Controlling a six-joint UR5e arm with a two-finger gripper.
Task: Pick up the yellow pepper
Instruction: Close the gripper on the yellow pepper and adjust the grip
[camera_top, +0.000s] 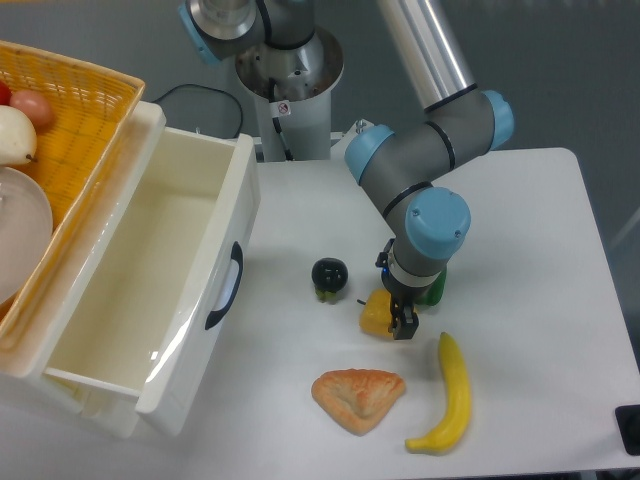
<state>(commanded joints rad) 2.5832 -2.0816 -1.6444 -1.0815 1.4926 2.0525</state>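
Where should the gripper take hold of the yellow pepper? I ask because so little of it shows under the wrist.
Probably across its blocky body, from straight above. The yellow pepper sits low on the table with open space to its left, and the gripper already hangs right over it, hiding its right part.

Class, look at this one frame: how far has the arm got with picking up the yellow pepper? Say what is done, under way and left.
Done: the gripper has reached the yellow pepper, away from the banana.
Under way: its fingers sit low against the pepper's right side; whether they have closed cannot be told.
Left: the pepper looks to be resting on the table, so the lift is not yet done.
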